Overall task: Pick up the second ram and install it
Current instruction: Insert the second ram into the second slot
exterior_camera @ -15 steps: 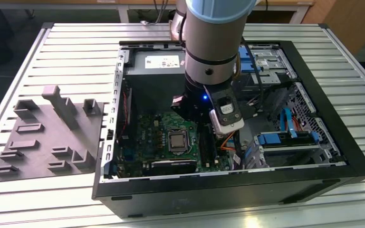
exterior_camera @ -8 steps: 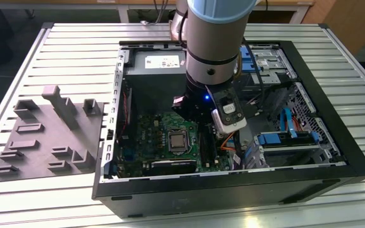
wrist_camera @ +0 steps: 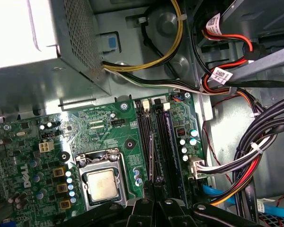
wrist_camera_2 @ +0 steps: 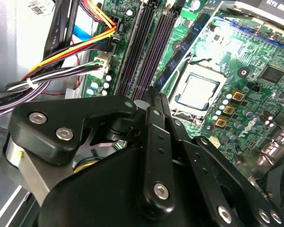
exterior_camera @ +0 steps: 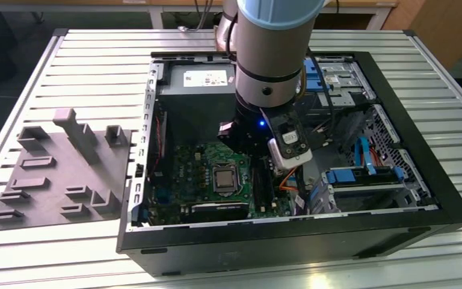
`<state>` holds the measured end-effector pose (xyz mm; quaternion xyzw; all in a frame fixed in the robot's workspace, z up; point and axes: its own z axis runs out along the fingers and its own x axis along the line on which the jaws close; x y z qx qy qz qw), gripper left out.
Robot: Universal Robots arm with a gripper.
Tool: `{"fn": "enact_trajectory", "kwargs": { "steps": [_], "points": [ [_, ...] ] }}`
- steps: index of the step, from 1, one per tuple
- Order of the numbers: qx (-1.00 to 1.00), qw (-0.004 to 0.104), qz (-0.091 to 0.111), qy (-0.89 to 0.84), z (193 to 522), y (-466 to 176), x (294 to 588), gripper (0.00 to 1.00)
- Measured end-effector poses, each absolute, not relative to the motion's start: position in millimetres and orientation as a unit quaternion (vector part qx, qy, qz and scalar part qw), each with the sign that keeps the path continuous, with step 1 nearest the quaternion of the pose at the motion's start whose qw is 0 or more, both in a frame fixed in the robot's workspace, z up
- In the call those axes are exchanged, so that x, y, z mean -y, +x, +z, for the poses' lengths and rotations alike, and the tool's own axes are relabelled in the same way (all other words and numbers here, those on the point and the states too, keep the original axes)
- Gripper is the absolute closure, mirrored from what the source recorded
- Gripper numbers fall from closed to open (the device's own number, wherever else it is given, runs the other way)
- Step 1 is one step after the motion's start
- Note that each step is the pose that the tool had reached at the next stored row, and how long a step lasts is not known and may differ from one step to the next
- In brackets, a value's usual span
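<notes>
Where the hand point(wrist_camera_2: 154, 92) grips, second ram point(wrist_camera: 151, 156) edge-on.

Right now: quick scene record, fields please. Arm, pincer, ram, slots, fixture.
arm: reaching down into the open PC case
pincer: shut on the second ram, above the motherboard
second ram: thin, edge-on, held at the memory slots; whether seated, cannot tell
CPU socket: beside the slots
fixture plate: on the table, at the exterior view's left of the case
</notes>
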<state>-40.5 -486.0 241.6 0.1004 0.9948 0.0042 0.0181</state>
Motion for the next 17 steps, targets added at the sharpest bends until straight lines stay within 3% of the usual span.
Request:
{"fn": "enact_trajectory", "kwargs": {
  "steps": [17],
  "points": [
    [-0.997,0.018,0.005,0.071,241.5,-39.4,485.9,0.89]
  ]
}}
